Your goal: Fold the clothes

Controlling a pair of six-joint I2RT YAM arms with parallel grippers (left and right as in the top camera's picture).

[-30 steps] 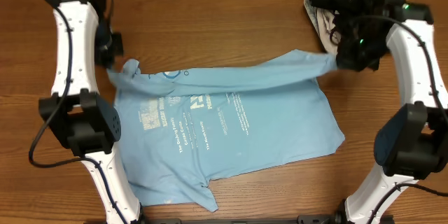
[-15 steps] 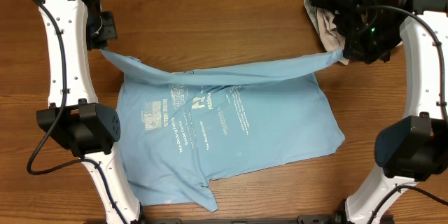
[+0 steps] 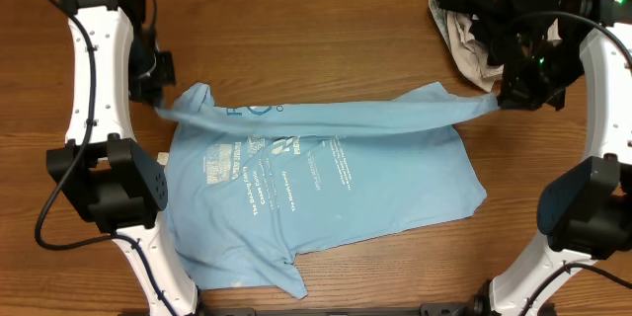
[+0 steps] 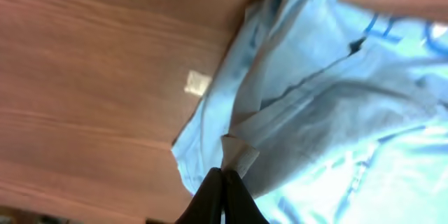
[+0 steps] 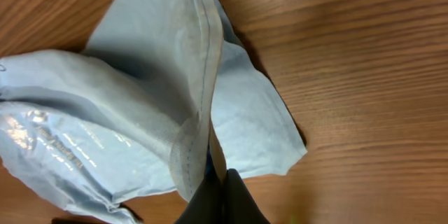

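At tabletop (image 3: 326, 30) centre: sky-blue T-shirt (image 3: 326, 178), white print facing up, body flat and lightly wrinkled. Its 12 o'clock edge is lifted and drawn taut into a narrow band. Long axis runs 9 to 3 o'clock, collar apparently toward 9. Left pincer (image 4: 222, 178) clenched on the 9 o'clock corner, right pincer (image 5: 215, 178) clenched on the 3 o'clock corner. Black-and-cream garment heap (image 3: 484, 10) at 1 o'clock.

T-shirt (image 3: 395, 188) printed with white lines of text and a square block, all too small and blurred to read
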